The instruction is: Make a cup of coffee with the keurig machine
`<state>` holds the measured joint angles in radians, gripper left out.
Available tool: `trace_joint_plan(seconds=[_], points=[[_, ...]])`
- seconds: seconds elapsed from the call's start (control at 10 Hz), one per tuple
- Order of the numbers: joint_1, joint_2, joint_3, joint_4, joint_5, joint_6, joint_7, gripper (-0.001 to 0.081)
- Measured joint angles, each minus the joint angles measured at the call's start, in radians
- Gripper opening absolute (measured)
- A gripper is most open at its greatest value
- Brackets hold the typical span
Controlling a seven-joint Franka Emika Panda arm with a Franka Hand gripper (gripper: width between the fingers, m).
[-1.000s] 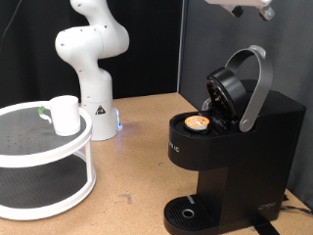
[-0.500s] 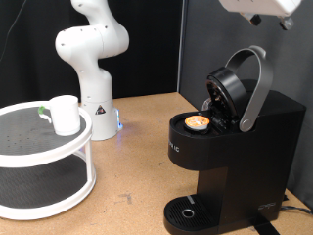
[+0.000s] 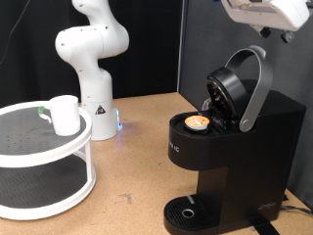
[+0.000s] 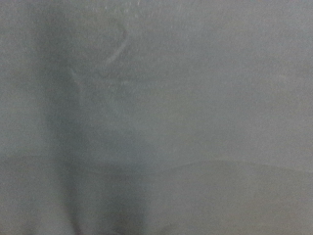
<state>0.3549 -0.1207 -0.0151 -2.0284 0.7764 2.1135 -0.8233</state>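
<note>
The black keurig machine (image 3: 249, 147) stands at the exterior view's right with its hinged lid (image 3: 231, 90) and grey handle (image 3: 256, 83) raised. A small pod with an orange top (image 3: 198, 122) sits in the open brew chamber. Nothing stands on the round drip tray (image 3: 185, 212). The white cup (image 3: 65, 114) stands upright on the top tier of a round white shelf (image 3: 59, 149) at the left. Part of my gripper (image 3: 266, 20) shows at the top right, above the raised handle and apart from it, with nothing seen in it. The wrist view is a blurred grey surface.
The arm's white base (image 3: 93, 59) stands at the back on the wooden table (image 3: 137, 166), between the shelf and the machine. A black curtain (image 3: 196, 39) hangs behind. The shelf has a lower tier (image 3: 39, 181) under the cup.
My gripper has come down and to the right at the top of the exterior view, so more of it shows above the handle. The machine, pod and cup have not moved.
</note>
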Motion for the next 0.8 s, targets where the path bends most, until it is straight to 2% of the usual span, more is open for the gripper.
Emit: trace_joint_plan(seconds=[0.2, 0.3, 0.4, 0.5, 0.6, 0.7, 0.8], points=[[0.000, 0.013, 0.002, 0.000, -0.020, 0.003, 0.014, 0.0404], [0.000, 0.020, 0.002, 0.000, -0.027, 0.011, 0.014, 0.0404], [-0.001, 0.025, 0.002, -0.001, -0.032, 0.021, 0.015, 0.0204], [-0.002, 0.031, 0.002, -0.001, -0.035, 0.030, 0.016, 0.0076], [-0.002, 0.038, 0.001, -0.001, -0.038, 0.038, 0.016, 0.0076], [-0.003, 0.041, 0.001, -0.003, -0.047, 0.061, 0.016, 0.0013], [-0.003, 0.042, 0.000, -0.007, -0.062, 0.081, 0.016, 0.0013]])
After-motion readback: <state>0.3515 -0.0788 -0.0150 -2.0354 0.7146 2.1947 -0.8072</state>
